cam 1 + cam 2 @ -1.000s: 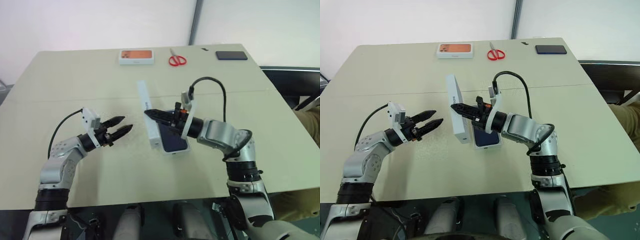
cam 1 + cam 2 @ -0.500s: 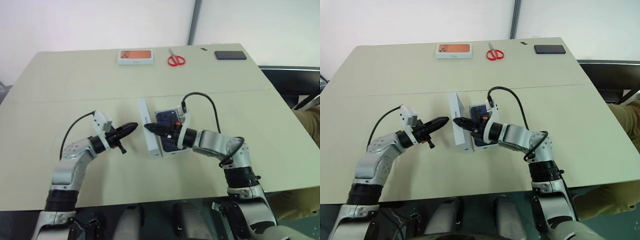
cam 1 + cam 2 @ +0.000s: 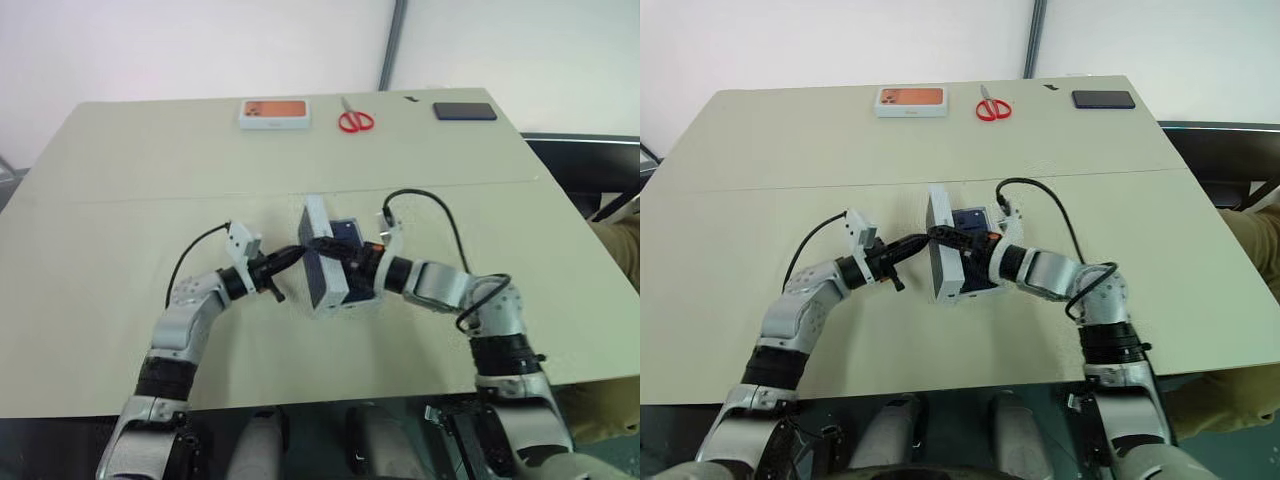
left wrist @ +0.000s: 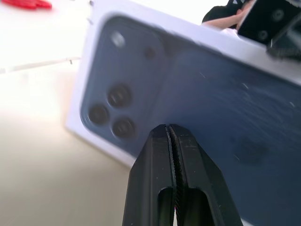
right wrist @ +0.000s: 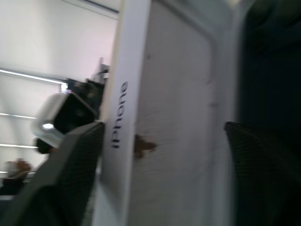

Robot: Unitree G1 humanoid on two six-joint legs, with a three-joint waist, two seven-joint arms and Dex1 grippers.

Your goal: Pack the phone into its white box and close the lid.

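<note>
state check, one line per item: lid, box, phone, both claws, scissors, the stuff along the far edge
lid: tilted up on edge over the box, not closed
white box: open, flat on the table
phone: lying in the box, partly hidden
left claw: shut, tip at the lid's outer face
right claw: open, astride the lid's edge
scissors: closed, lying flat
orange-topped box: closed
black slab: flat, untouched

A broad beige table [image 3: 120,230] is carrying everything here. Along its far edge, 3 things are lying in a row, well apart: an orange-topped white box [image 3: 274,113], red-handled scissors [image 3: 353,119] and a black flat slab [image 3: 464,111] toward the right corner. Near the middle, the white box [image 3: 345,297] is sitting on the tabletop with the phone [image 3: 345,262] inside, and the lid [image 3: 319,258] is standing tilted on edge against its left side.
</note>
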